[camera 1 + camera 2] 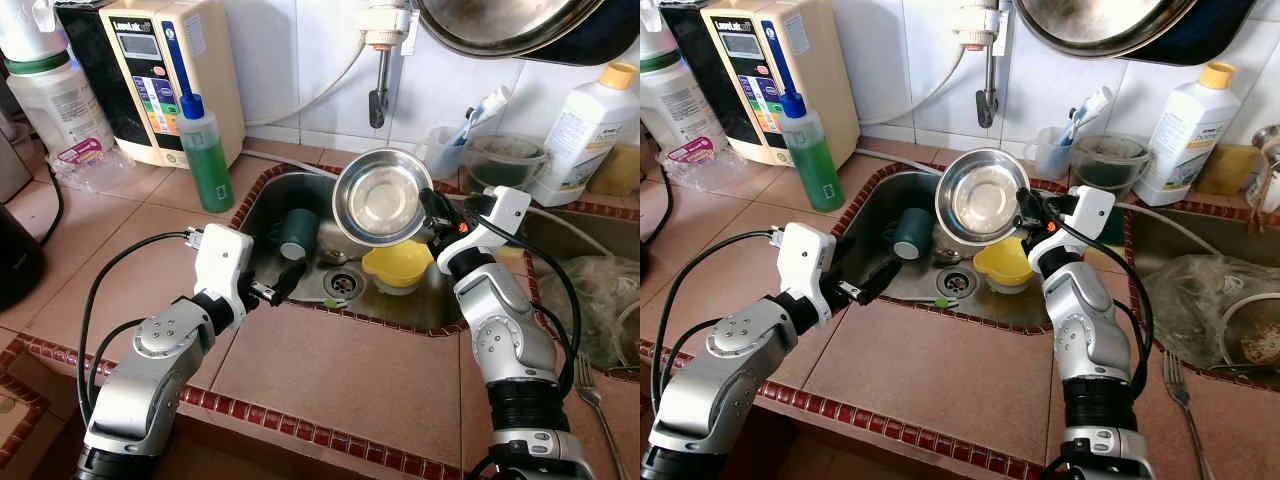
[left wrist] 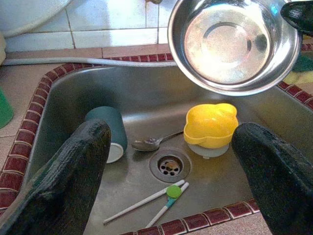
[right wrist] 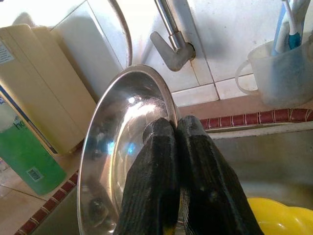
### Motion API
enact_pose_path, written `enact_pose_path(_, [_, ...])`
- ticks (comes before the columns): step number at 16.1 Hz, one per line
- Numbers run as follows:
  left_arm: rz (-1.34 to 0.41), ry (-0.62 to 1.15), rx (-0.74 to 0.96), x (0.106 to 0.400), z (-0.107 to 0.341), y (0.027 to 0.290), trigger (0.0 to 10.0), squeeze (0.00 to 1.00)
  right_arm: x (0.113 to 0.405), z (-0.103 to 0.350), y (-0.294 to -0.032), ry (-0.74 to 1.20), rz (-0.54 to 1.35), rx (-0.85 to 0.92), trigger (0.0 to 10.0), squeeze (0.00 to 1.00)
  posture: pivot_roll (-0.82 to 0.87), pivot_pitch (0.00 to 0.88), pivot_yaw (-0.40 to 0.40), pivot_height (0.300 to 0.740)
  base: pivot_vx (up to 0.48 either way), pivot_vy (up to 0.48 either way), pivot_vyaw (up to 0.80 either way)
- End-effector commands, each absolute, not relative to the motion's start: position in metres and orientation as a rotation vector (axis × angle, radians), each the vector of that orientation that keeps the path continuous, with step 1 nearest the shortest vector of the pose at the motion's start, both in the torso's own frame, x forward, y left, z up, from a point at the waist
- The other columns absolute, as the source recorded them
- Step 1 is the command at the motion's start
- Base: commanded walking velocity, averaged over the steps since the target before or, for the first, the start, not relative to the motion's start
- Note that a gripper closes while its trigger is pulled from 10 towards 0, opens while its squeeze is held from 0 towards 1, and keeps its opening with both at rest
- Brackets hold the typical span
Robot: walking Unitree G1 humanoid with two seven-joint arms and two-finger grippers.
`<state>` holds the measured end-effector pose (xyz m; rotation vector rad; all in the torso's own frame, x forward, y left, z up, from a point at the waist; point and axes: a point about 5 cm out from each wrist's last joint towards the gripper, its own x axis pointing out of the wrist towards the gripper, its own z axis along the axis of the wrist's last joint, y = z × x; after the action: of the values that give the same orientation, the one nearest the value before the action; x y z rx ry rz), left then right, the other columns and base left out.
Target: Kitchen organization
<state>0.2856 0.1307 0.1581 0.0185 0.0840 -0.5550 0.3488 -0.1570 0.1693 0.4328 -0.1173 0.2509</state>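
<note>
Steel bowl (image 1: 382, 197) up over the sink (image 1: 300, 195), rim pinched by right gripper (image 3: 175, 128), yellow dish (image 1: 398, 266) at six o'clock below — best lifted level, clearing the faucet (image 1: 378, 60); left gripper (image 1: 281, 283) spread empty.

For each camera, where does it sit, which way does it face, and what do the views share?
Left eye and right eye: on the head, looking down at the sink; both arms show.
Left wrist: on the left arm, facing into the sink; the open left hand frames a cup.
Right wrist: on the right arm, facing the tap; the right hand pinches the bowl.
All share the bowl.
</note>
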Motion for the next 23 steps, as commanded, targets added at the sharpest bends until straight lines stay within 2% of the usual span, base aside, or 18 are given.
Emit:
enact_pose_path(1, [-0.557,0.087,0.034,0.284,0.159,0.131,10.0,0.00,0.352,0.180,-0.155,-0.152,0.256,0.426,10.0,0.00,-0.05,0.079,0.046,0.740,0.000,0.000,0.00])
enact_pose_path(4, [-0.552,0.091,0.039,0.282,0.159,0.129,10.0,0.00,0.355,0.178,-0.157,-0.149,0.241,0.418,10.0,0.00,-0.05,0.084,0.052,0.740,0.000,0.000,0.00])
enact_pose_path(5, [-0.509,0.076,0.059,0.281,0.157,0.120,10.0,0.00,0.359,0.173,-0.158,-0.130,0.260,0.416,10.0,0.00,-0.03,0.118,0.081,0.740,0.000,0.000,0.00])
enact_pose_path(6, [-0.462,0.042,0.064,0.281,0.159,0.111,10.0,0.00,0.363,0.169,-0.160,-0.123,0.292,0.421,10.0,0.00,-0.04,0.113,0.079,0.740,0.000,0.000,0.00])
enact_pose_path(9, [-0.496,-0.011,-0.003,0.283,0.173,0.112,10.0,0.00,0.363,0.177,-0.162,-0.167,0.317,0.446,10.0,0.00,-0.05,0.105,0.075,0.740,0.000,0.000,0.00])
enact_pose_path(13, [-0.551,-0.055,-0.086,0.284,0.185,0.112,10.0,0.00,0.365,0.182,-0.163,-0.187,0.337,0.452,10.0,0.00,-0.06,0.094,0.057,0.740,0.000,0.000,0.00])
enact_pose_path(19, [-0.807,0.067,-0.069,0.253,0.164,0.096,10.0,0.00,0.370,0.177,-0.163,-0.101,0.384,0.425,10.0,0.00,-0.05,0.137,0.040,0.740,0.000,0.000,0.00])
enact_pose_path(23, [-0.821,0.070,-0.077,0.250,0.166,0.097,10.0,0.00,0.371,0.173,-0.157,-0.048,0.429,0.397,10.0,0.00,-0.05,0.154,0.039,0.740,0.000,0.000,0.00])
